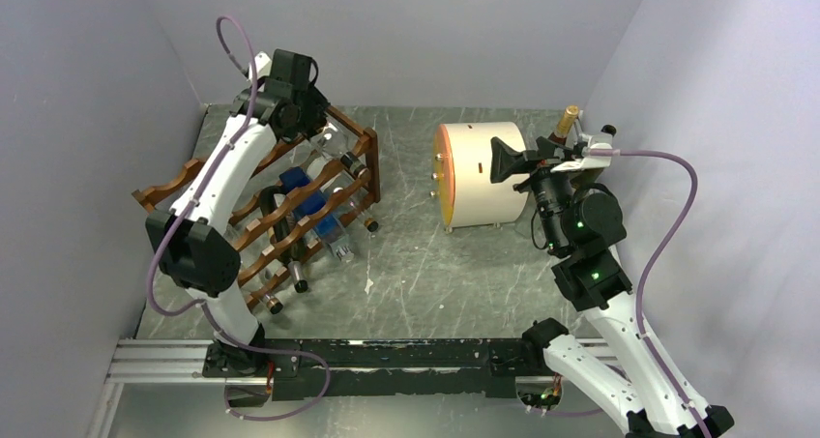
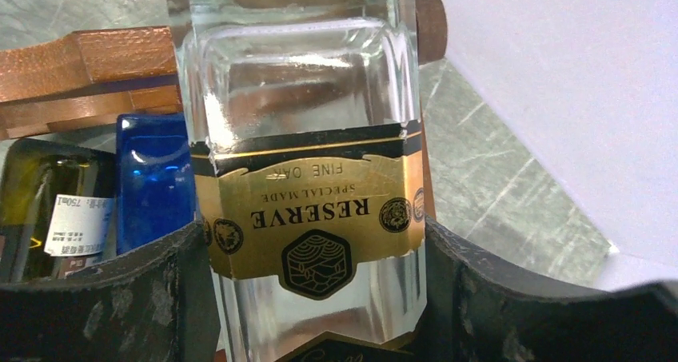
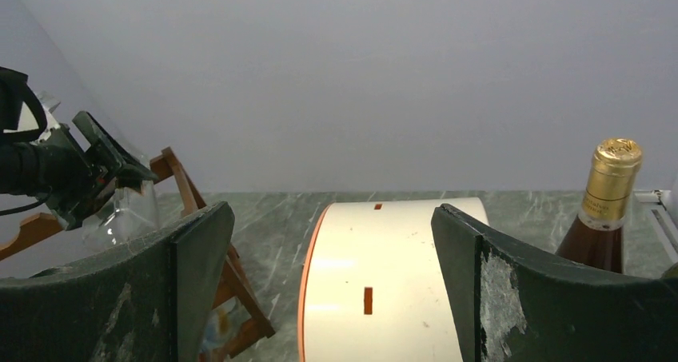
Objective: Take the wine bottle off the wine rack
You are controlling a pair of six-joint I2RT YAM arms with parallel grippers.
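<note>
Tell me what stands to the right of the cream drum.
A brown bottle with a gold foil top stands to the right of the cream drum. The right hand covers its lower body and base.

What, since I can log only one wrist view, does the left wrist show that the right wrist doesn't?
Only the left wrist: the RESERVE label on the clear bottle between its jaws, a blue bottle and a green bottle. Only the right wrist: the drum and a gold-capped bottle. Both: the rack, the table and the clear bottle, faint in the right wrist.
</note>
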